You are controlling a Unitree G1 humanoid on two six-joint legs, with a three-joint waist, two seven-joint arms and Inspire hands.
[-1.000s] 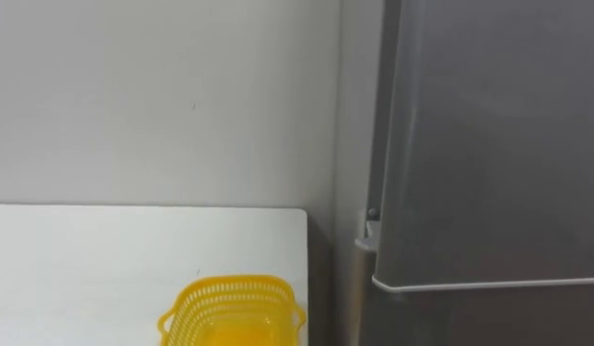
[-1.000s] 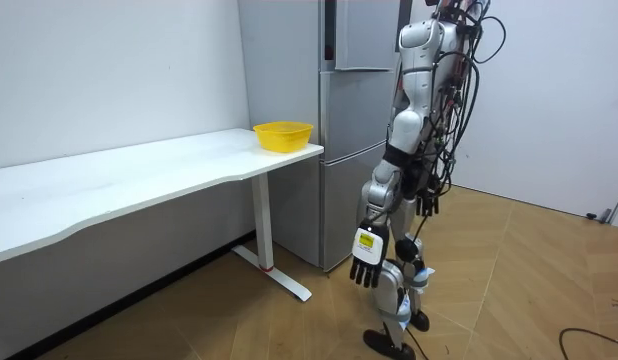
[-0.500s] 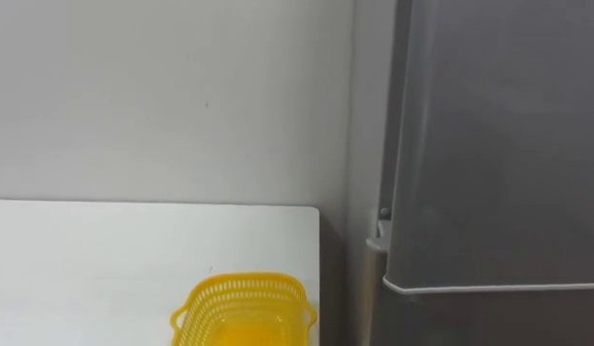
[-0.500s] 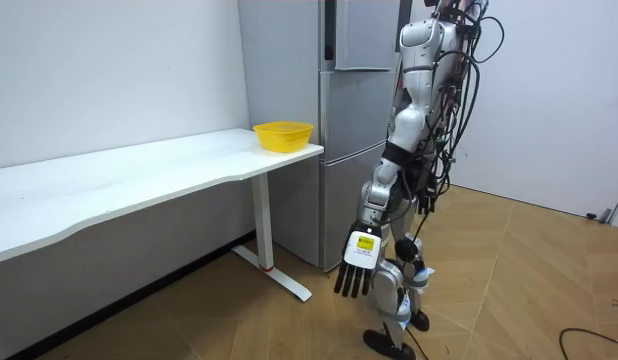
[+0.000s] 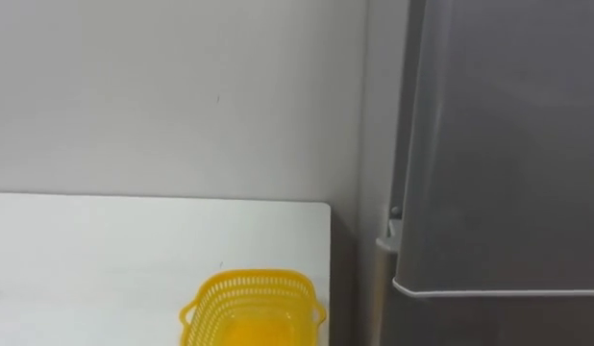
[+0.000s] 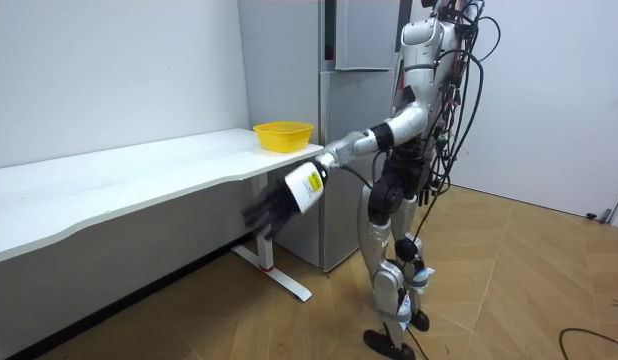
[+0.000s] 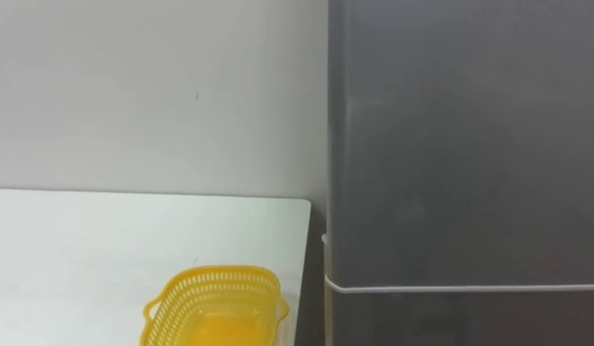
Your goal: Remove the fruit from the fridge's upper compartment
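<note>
The grey fridge [image 5: 508, 144] stands at the right with its upper door [image 6: 364, 30] closed; the seam to the lower door runs low across the eye views. I stand close in front of it. My left hand [image 6: 279, 200] is raised and stretched out toward the room view's left, at about the height of the table edge. It is blurred by motion, its fingers look straight, and it holds nothing. It is apart from the fridge door.
A yellow mesh basket [image 5: 251, 308] sits on the near right corner of the long white table [image 5: 105, 250], next to the fridge. A plain grey wall [image 5: 182, 96] runs behind the table. Wooden floor [image 6: 509, 290] lies open behind me.
My left arm has swung up from hanging beside my leg to reaching forward at table height. The eye view has shifted a little, so the fridge and basket sit further right.
</note>
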